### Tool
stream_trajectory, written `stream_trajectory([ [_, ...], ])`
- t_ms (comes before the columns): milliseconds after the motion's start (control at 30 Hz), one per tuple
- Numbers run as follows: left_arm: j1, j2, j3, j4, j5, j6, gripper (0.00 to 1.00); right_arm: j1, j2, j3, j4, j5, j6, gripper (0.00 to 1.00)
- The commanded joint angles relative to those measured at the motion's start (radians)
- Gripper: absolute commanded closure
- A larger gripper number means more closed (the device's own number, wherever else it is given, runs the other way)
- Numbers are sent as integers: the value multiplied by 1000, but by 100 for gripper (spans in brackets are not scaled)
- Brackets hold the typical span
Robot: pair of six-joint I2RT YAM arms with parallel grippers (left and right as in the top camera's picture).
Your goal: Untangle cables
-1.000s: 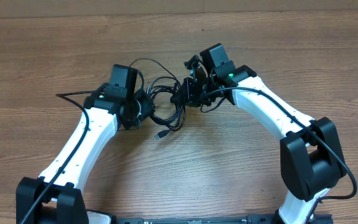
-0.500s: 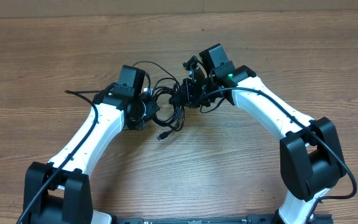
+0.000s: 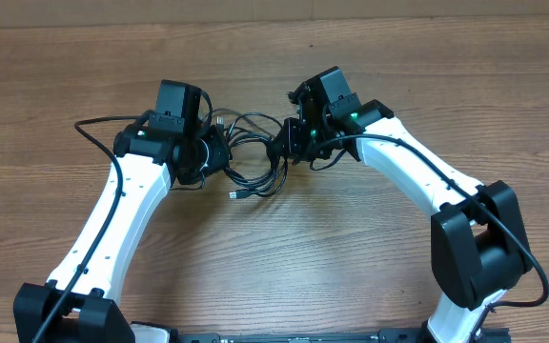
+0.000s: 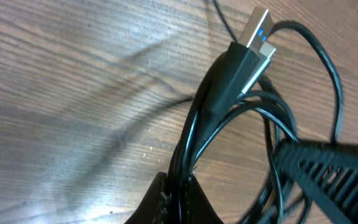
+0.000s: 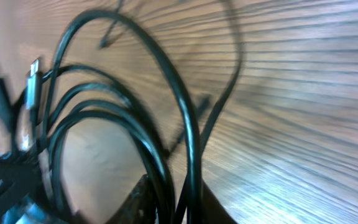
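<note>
The cables (image 3: 260, 181) are thin black cords in a tangled loop held above the wooden table, between my two grippers. A small plug end (image 3: 239, 195) trails toward the front. My left gripper (image 3: 215, 152) is shut on several strands at the left of the bundle. In the left wrist view its fingers (image 4: 180, 186) pinch the cables (image 4: 229, 93) tight, and a USB plug (image 4: 258, 31) points away. My right gripper (image 3: 289, 143) holds the right side. In the right wrist view several strands of the cables (image 5: 193, 134) run between its narrowly set fingers (image 5: 174, 193).
Bare wooden table (image 3: 284, 267) lies all around. The left arm's own thick cable (image 3: 89, 129) loops out to the left. The right arm's elbow (image 3: 475, 243) stands at the front right. The table's back edge (image 3: 274, 19) runs along the top.
My left gripper closed on the cables and rose slightly; the loose plug end shifted a little toward the back. My right gripper eased slightly right.
</note>
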Motion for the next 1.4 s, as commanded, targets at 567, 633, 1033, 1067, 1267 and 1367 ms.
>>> stream_trajectory([
  [567, 24, -41, 87, -13, 396, 585, 96, -4, -44, 26, -61, 368, -4, 34],
  [633, 24, -57, 111, -13, 432, 621, 96, -4, -44, 26, -81, 453, -3, 38],
  [1033, 154, -182, 236, -16, 431, 537, 96, -47, -44, 26, -184, 679, 65, 38],
  [1067, 162, -182, 236, -15, 431, 521, 96, -50, -44, 26, -184, 668, 65, 38],
  [1267, 180, -180, 235, 2, 381, 445, 96, -61, -44, 26, -253, 663, 154, 44],
  [1367, 180, -181, 235, 29, 236, 336, 96, -71, -44, 25, -341, 764, 247, 43],
])
